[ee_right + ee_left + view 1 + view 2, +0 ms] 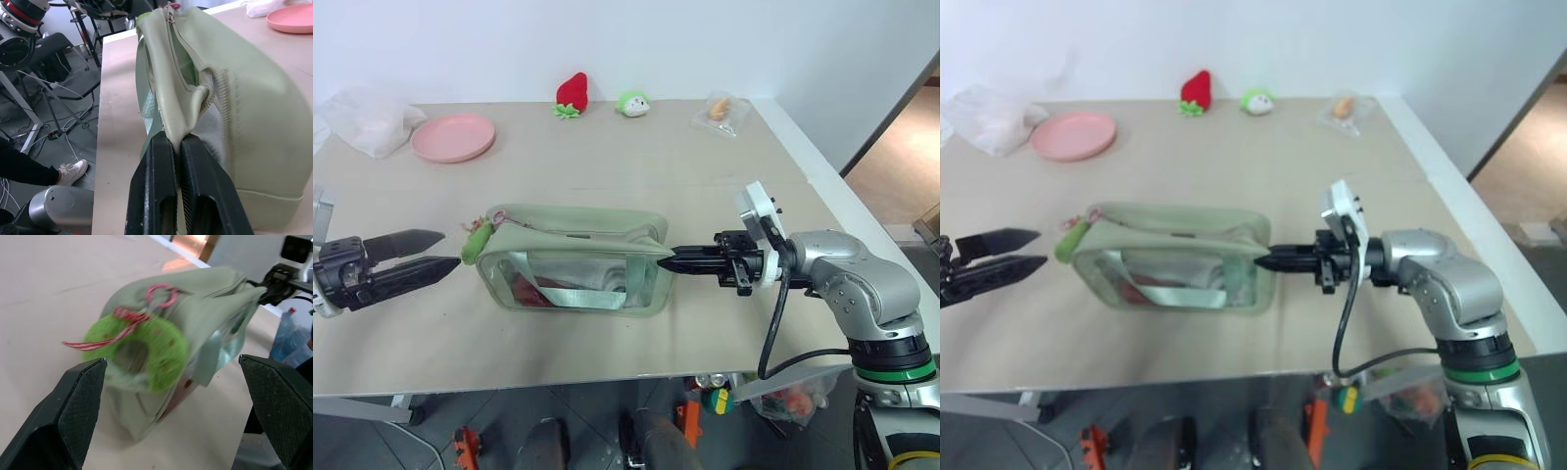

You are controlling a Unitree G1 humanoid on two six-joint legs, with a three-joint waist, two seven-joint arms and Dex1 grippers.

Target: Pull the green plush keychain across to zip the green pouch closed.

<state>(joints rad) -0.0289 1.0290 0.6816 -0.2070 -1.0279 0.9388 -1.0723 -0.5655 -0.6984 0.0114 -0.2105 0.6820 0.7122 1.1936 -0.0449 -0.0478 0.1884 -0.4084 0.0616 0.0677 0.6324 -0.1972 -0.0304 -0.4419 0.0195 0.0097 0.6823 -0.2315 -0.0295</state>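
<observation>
The green pouch (570,260) lies on the table in front of me, its zipper top partly gaping. The green plush keychain (478,245) hangs at its left end on a pink-red cord. My left gripper (450,249) is open just left of the keychain, not touching it. In the left wrist view the keychain (149,350) sits between and beyond the two spread fingers (73,411). At the pouch's right end my right gripper (663,260) is shut on a fabric corner. The right wrist view shows that gripper (174,139) pinching the pouch (244,107).
A pink plate (453,136) and a crumpled plastic bag (372,117) sit at the back left. A strawberry plush (572,94), a round green-and-white plush (632,103) and a small clear bag (721,111) line the far edge. The table's right edge (832,196) is close to my right arm.
</observation>
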